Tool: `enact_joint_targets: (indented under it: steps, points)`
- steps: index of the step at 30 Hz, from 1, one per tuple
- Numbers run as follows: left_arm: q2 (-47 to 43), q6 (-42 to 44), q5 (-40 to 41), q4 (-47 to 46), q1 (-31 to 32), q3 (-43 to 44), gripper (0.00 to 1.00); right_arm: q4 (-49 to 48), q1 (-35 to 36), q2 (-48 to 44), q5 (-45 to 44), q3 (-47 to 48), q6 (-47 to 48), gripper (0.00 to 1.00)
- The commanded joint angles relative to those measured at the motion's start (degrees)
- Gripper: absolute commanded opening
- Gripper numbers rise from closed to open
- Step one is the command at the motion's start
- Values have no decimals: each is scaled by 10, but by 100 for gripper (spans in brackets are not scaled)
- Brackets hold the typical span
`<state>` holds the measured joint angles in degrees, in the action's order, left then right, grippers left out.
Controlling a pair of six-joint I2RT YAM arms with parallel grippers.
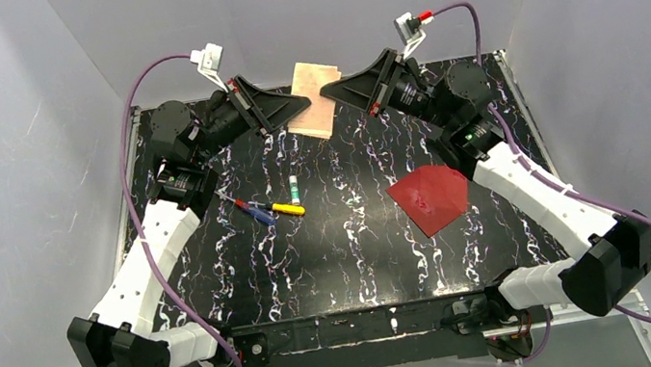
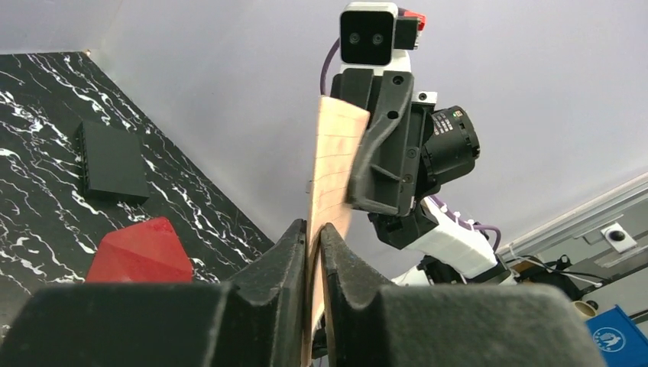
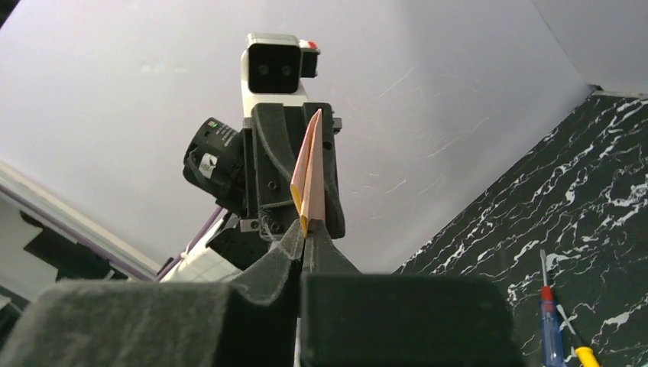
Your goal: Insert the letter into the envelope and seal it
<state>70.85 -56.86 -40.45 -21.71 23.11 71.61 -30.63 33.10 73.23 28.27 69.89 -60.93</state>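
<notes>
Desk (image 1: 352, 257): black with white veins; both arms start at its near edge and reach to its far edge
Left arm (image 1: 153, 258): runs up the left side, elbow near, wrist far
Right arm (image 1: 549, 204): runs up the right side the same way
Envelope (image 1: 431, 199): dark red; lies flat on the desk right of middle, its right edge just beside the right arm; no hand touches it; well apart from the letter
Screwdriver (image 1: 253, 212): red and blue; lies flat left of middle
Yellow tool (image 1: 288, 210): lies just beside the screwdriver; whether the two touch I cannot tell
Tube (image 1: 294, 187): small, white with a green end; lies just beyond the yellow tool
Left hand (image 1: 302, 102): at the far edge, left of centre, pointing right; fingers slightly apart and opening, around the left edge of the letter; in its wrist view the sheet rises straight out from between the fingers
Right hand (image 1: 328, 95): faces the left hand from the other side; fingers together, clamped on the opposite edge of the letter
Letter (image 1: 317, 121): pale tan here, crossed by fold lines; held in the air between the two hands at the far edge, before the back wall; edge-on from the right wrist, two layers meet at the fingers
</notes>
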Motion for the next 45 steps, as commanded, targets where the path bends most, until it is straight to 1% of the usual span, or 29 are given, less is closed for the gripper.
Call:
enact_joint_targets:
  steps: [1, 2, 3, 4, 5, 7, 8, 10, 12, 14, 16, 17, 20, 21, 23, 26, 28, 30, 33, 35, 36, 38, 40, 45]
  points:
    - [-7, 17, -6, -16, 3, -7, 15, 78, 5, -2, -22, 34, 50, 1]
    - [-9, 26, -9, -16, 3, -9, 23, 105, 5, -2, -38, 39, 73, 1]
    - [-13, 32, -12, -16, 3, -14, 29, 148, 4, -3, -58, 49, 90, 1]
    - [-22, 50, -11, -15, 3, -22, 44, 201, 5, -4, -85, 63, 134, 1]
    - [-31, 69, -7, -11, 3, -34, 54, 283, 5, -4, -118, 85, 167, 1]
    - [-56, 115, 16, 19, 3, -61, 68, 406, 2, -3, -196, 114, 232, 1]
    - [-72, 142, 30, 45, 3, -73, 76, 454, 0, -3, -236, 125, 259, 1]
    - [-102, 211, 61, 120, 3, -89, 88, 547, -10, 0, -323, 139, 299, 1]
    - [-121, 282, 120, 250, 2, -82, 98, 629, -28, 4, -386, 141, 326, 1]
    - [-122, 343, 175, 375, 1, -58, 98, 700, -57, 13, -440, 135, 345, 1]
    - [-112, 382, 206, 469, 0, -29, 98, 753, -82, 26, -491, 122, 361, 1]
    - [-106, 393, 210, 501, 0, -22, 98, 779, -97, 34, -521, 116, 366, 1]
    - [-95, 393, 219, 533, 0, -27, 98, 826, -145, 63, -614, 99, 392, 1]
    - [-94, 391, 205, 527, 0, -35, 98, 835, -161, 72, -636, 95, 404, 1]
    - [-93, 374, 175, 500, 0, -56, 98, 843, -193, 93, -650, 87, 425, 1]
    - [-92, 337, 154, 458, 0, -87, 98, 840, -222, 123, -629, 72, 443, 1]
    - [-95, 319, 143, 428, 0, -108, 94, 834, -236, 139, -610, 55, 448, 1]
    - [-93, 305, 135, 416, 0, -124, 93, 821, -255, 150, -579, 30, 455, 1]
    - [-62, 307, 109, 449, 0, -110, 94, 786, -279, 155, -537, -6, 466, 1]
    - [-36, 315, 62, 463, 0, -103, 96, 768, -288, 166, -498, -17, 481, 1]
    - [-24, 320, 34, 466, 0, -101, 98, 772, -288, 179, -482, -14, 486, 1]
    - [7, 325, -23, 469, 1, -101, 98, 791, -288, 203, -457, -3, 489, 1]
    - [36, 328, -52, 487, 2, -98, 98, 794, -288, 213, -422, -8, 494, 1]
    - [91, 281, 7, 501, 6, -106, 98, 777, -288, 210, -361, -27, 498, 1]
